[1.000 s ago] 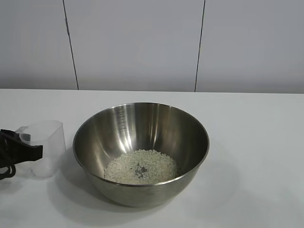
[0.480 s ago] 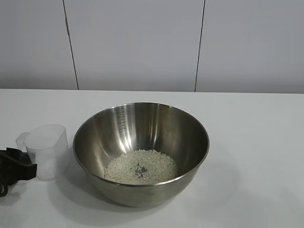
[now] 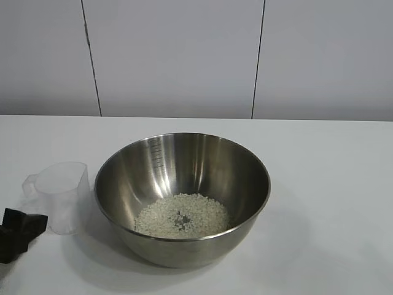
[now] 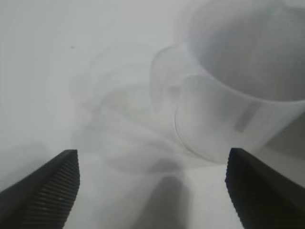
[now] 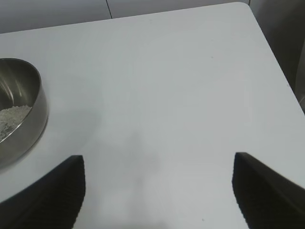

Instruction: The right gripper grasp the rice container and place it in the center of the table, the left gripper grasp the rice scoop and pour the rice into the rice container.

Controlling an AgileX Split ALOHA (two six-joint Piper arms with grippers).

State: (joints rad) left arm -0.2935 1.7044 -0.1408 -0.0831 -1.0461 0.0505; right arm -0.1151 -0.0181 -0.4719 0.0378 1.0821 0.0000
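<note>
The steel rice container [image 3: 182,198] stands in the middle of the white table [image 3: 325,184] with a pile of rice [image 3: 181,216] in its bottom. Just left of it the translucent rice scoop [image 3: 60,195] stands upright and empty. My left gripper [image 3: 21,230] sits at the left edge, a little away from the scoop, open with nothing between its fingers. Its wrist view has the scoop [image 4: 238,90] ahead of the spread gripper [image 4: 152,183]. My right gripper [image 5: 159,188] is out of the exterior view, open over bare table, with the container [image 5: 19,112] off to one side.
A pale panelled wall [image 3: 178,55] runs behind the table's far edge. The right wrist view shows the table's corner and side edge [image 5: 267,43] beyond the gripper.
My left gripper has let go of the scoop, opened and drawn back toward the left edge. The scoop now stands free. The container and rice have not moved.
</note>
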